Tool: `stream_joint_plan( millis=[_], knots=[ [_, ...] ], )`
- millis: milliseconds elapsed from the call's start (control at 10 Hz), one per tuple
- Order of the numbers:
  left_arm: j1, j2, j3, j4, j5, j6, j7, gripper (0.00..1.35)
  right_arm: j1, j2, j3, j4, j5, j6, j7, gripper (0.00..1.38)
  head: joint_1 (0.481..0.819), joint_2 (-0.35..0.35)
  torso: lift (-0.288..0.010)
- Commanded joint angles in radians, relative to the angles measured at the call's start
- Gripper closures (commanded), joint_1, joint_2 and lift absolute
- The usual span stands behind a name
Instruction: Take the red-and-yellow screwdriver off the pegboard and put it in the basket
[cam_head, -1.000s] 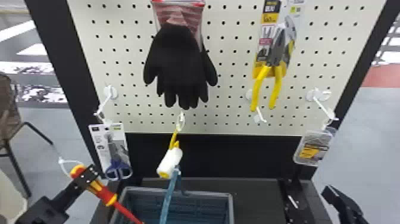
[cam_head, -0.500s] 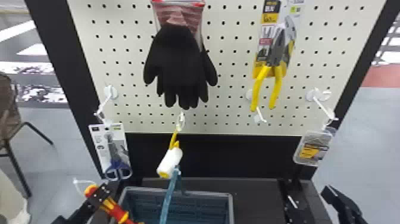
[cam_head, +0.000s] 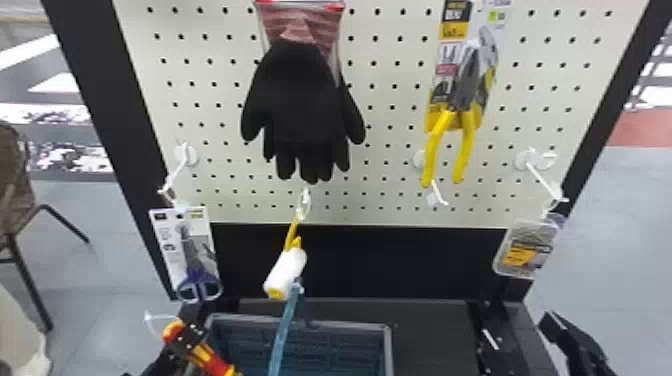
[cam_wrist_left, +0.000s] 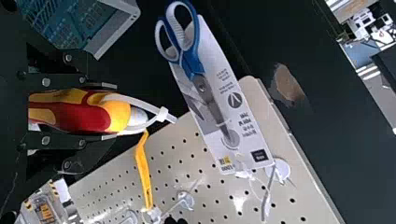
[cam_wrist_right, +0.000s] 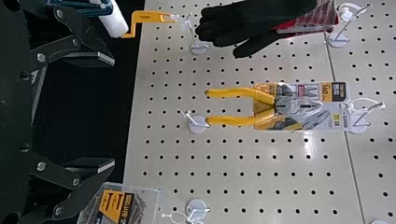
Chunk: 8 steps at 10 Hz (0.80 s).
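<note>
The red-and-yellow screwdriver is off the pegboard, held in the left gripper, whose jaws are closed against both sides of its handle. In the head view it slants across the near left part of the basket; whether any of it is inside cannot be told. A white tie loop trails from the handle's end. The right gripper is at the lower right of the head view, its jaws part open with nothing between them. Black gloves hang high in the middle, with yellow-handled pliers on their right. Lower down hang blue-handled scissors at the left, a white roller in the middle, and a clear pack at the right
</note>
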Motion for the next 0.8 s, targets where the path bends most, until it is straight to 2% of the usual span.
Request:
stream_joint_plan(
  millis=[0, 700],
  knots=[
    [0.001, 0.003, -0.026, 0.026, -0.004, -0.021, 0.0, 1.21, 0.0, 0.001, 0.0, 0.0, -0.002, 0.0, 0.0, 0.5, 0.549, 0.0, -0.1],
    [-0.001, 0.012, -0.114, 0.089, -0.054, -0.075, 0.002, 1.21, -0.002, 0.002, 0.0, 0.008, -0.011, 0.0, 0.005, 0.5, 0.549, 0.0, -0.1]
  ],
)
